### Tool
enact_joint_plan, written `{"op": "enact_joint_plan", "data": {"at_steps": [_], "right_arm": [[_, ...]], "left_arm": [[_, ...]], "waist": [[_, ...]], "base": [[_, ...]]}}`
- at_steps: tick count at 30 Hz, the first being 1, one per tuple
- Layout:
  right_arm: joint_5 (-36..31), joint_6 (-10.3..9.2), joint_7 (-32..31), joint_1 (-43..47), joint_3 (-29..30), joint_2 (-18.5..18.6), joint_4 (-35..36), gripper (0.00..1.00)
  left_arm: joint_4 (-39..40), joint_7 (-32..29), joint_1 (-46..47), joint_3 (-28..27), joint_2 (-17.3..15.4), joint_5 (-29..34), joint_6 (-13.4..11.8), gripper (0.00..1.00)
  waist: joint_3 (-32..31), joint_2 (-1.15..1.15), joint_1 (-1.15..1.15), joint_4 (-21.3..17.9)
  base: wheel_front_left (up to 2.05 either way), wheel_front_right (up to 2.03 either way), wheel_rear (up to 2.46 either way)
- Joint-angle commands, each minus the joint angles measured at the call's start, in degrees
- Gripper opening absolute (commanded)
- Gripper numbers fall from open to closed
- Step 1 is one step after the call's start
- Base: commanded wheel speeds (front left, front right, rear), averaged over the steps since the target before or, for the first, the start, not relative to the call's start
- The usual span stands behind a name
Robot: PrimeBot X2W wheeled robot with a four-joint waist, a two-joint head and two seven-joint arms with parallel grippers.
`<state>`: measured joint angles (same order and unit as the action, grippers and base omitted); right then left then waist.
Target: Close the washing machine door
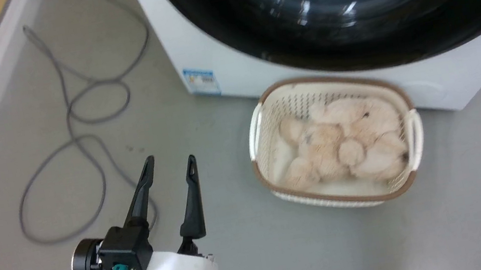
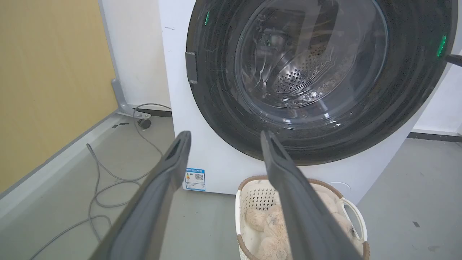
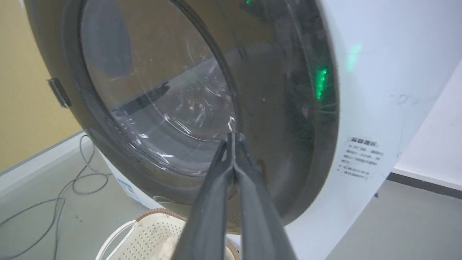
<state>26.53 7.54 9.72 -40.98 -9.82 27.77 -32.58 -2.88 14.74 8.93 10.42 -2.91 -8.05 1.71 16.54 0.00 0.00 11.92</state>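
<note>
From my station, the washing machine door point(image 2: 223, 108) lies flat against the front of the washing machine point(image 2: 173, 108). Its glossy black ring fills the round opening, and the perforated steel drum point(image 2: 299, 72) shows through the clear glass bowl. In the right wrist view the door sits flush with the white casing along its right edge, with green light reflected in the black gloss.

My right gripper point(image 3: 232, 139) has its two dark fingers pressed together with nothing between them. The tips point at the door's black ring right beside the rim of the glass. They seem to touch the surface, but the angle is too shallow for me to be sure.

My left gripper point(image 1: 170, 159) hangs low over the grey floor with its fingers spread apart and empty, well clear of the machine. It points towards the lower front, near the small blue sticker point(image 1: 201, 81).

A white basket point(image 1: 262, 116) holding a plush toy point(image 1: 344, 142) stands on the floor just in front of the machine. A grey cable point(image 1: 70, 109) loops across the floor to the left.
</note>
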Motion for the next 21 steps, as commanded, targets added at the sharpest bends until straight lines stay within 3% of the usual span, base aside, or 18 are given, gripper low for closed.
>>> {"op": "enact_joint_plan", "data": {"at_steps": [1, 11, 21], "right_arm": [[0.3, -0.05, 0.5, 1.5, -0.3, -0.5, 0.7, 0.00], [1.0, -0.05, 4.0, 19.9, 2.3, -5.7, 11.7, 0.00], [-9.0, -0.05, 3.2, 37.9, 10.5, -15.0, 23.7, 0.00]], "left_arm": [[-0.2, 0.3, -0.7, -0.3, 0.0, 0.4, 0.1, 1.00], [-1.9, 0.3, -4.2, -2.7, 0.0, 0.1, 1.0, 1.00], [-3.4, 0.3, -8.1, -3.8, 0.0, 0.1, 0.8, 1.00]], "waist": [[-2.9, 0.00, 0.00, -2.1], [-10.6, 0.00, 0.00, -6.3], [-13.9, 0.00, 0.00, -8.5]], "base": [[0.00, 0.00, 0.00], [0.00, 0.00, 0.00], [0.00, 0.00, 0.00]]}}
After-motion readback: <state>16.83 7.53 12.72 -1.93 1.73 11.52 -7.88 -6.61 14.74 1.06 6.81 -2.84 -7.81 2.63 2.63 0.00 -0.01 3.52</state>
